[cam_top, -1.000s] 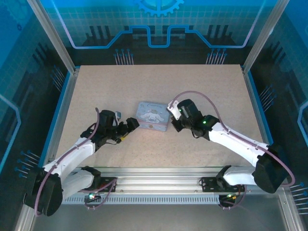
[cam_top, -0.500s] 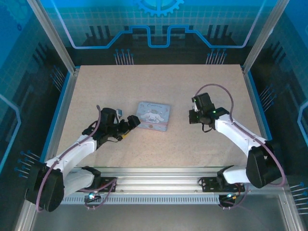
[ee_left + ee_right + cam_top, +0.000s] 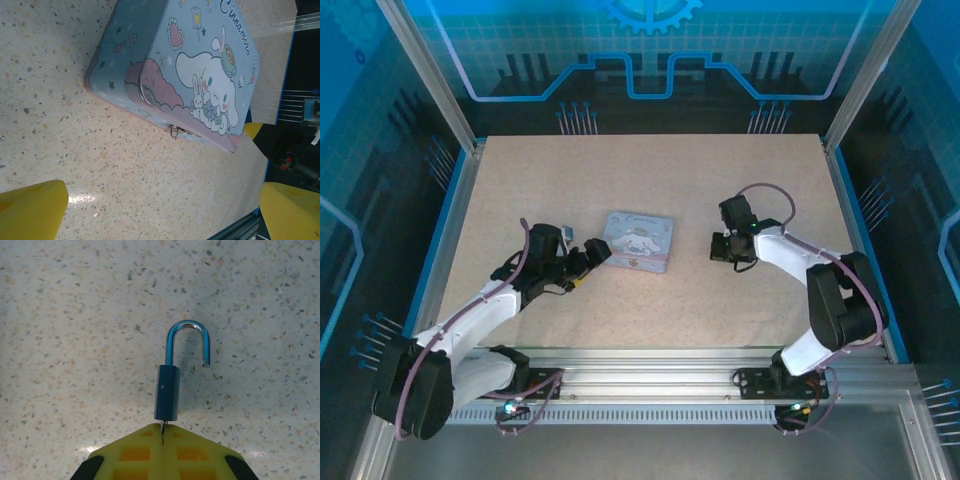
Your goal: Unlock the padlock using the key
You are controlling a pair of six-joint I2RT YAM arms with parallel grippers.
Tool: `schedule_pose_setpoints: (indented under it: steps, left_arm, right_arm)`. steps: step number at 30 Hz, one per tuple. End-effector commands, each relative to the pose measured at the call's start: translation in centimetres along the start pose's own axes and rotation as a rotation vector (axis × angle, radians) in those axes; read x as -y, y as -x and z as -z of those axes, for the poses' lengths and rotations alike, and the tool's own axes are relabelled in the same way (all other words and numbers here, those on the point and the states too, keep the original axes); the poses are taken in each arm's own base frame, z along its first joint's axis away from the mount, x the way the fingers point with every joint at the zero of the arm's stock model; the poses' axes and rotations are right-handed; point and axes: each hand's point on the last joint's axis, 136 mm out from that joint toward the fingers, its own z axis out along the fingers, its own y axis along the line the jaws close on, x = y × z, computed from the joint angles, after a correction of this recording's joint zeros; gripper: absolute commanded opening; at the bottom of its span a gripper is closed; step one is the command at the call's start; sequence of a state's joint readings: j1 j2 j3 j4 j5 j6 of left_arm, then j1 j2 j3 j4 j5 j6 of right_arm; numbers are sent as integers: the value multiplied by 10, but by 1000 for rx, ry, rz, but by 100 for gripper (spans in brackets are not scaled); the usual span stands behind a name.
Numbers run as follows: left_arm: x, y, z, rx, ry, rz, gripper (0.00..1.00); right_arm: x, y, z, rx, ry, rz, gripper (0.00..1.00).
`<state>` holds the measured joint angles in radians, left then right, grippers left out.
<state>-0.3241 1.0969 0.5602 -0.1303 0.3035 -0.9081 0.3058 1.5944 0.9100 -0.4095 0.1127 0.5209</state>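
Observation:
The padlock [image 3: 167, 399] has a dark blue body, and its shiny shackle [image 3: 187, 340] is swung open, one end free. It hangs just over the speckled table. The key [image 3: 163, 430] is a thin dark sliver that enters the padlock's bottom. My right gripper [image 3: 163, 426] is shut on the key between its yellow fingers. In the top view my right gripper [image 3: 725, 248] is right of the pastel tin [image 3: 638, 240]. My left gripper [image 3: 595, 255] stands open at the tin's left corner. Nothing lies between its yellow fingertips [image 3: 30, 210].
The tin [image 3: 190, 75] with the white cartoon puppy lies closed on the table [image 3: 620, 170], a small bare metal hasp [image 3: 173, 131] on its near side. Blue rails edge the table left and right. A metal rail with the arm bases runs along the near edge.
My right gripper has pulled away from the tin's right edge, moving right, and its arm has folded back. The left arm has barely moved.

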Motion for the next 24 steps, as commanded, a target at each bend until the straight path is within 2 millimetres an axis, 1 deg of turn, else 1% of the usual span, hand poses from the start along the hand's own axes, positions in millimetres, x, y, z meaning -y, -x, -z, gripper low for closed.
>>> schedule_pose_setpoints:
  steps: [1,4,10,16,17,18,19,24]
  left_arm:
    - [-6,3,0,15,8,19,99]
    - [-7,2,0,16,11,21,99]
    - [-12,2,0,19,17,29,99]
    - [-15,1,2,25,20,33,99]
    - [-16,1,2,26,23,34,99]
    - [-16,1,2,28,23,32,99]
    - [-16,1,3,26,24,32,99]
    - [-19,2,4,33,35,29,99]
  right_arm:
    - [2,-1,-7,-19,11,-55,2]
    - [2,-3,-8,-23,15,-61,9]
    - [1,-2,1,-12,14,-48,24]
    - [2,-3,16,15,21,-38,31]
    - [2,-1,20,27,23,-37,33]
    - [1,2,25,44,30,-33,36]
    - [5,-6,25,35,21,-32,40]
    - [9,-6,39,77,19,-23,57]
